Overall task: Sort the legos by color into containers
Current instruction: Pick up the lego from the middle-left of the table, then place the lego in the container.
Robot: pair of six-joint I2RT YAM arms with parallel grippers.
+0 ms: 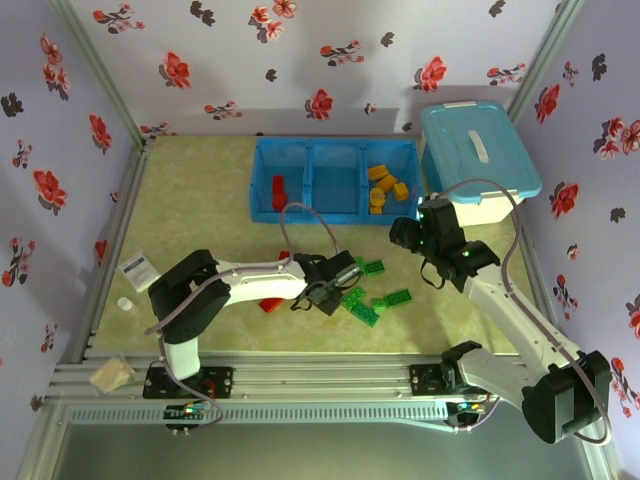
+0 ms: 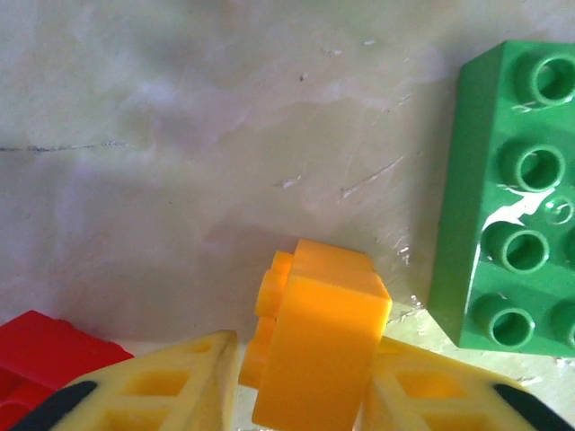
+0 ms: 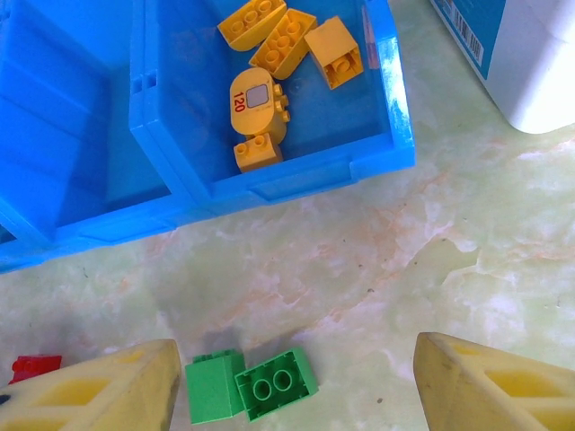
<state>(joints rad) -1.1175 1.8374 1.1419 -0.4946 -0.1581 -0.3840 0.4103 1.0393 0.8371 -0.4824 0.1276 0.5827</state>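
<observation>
Left of the blue tray (image 1: 330,216), a broad stretch of bare tabletop (image 1: 200,190) runs out to the metal rail (image 1: 112,235) under the flowered wall, with a small white packet (image 1: 137,268) near that edge. The tray sits toward the far side, its three compartments in a row: red bricks (image 1: 279,188) in the left one, bare blue floor in the middle, a heap of orange-yellow bricks (image 1: 386,186) in the right. In front of the left and middle compartments the left arm (image 1: 240,278) lies low across the table. The left gripper (image 2: 305,388) pinches a single orange-yellow brick (image 2: 323,328) between its yellow fingers, with a red brick (image 2: 40,346) close on one side and a large green brick (image 2: 512,197) close on the other. In front of the right compartment, loose green bricks (image 1: 372,290) scatter over the table. The right gripper (image 3: 292,386) hangs near the tray's near right corner, fingers spread wide around nothing, a green pair (image 3: 252,386) on the table in the gap. Just right of the tray, the light-blue lidded tub (image 1: 478,160) closes off that side. From above, the left arm covers most of the red brick. Both wrist views cut their fingers off at the bottom edge. Whether the pinched brick touches the table I cannot tell. The tub is cropped to one corner in the right wrist view.
</observation>
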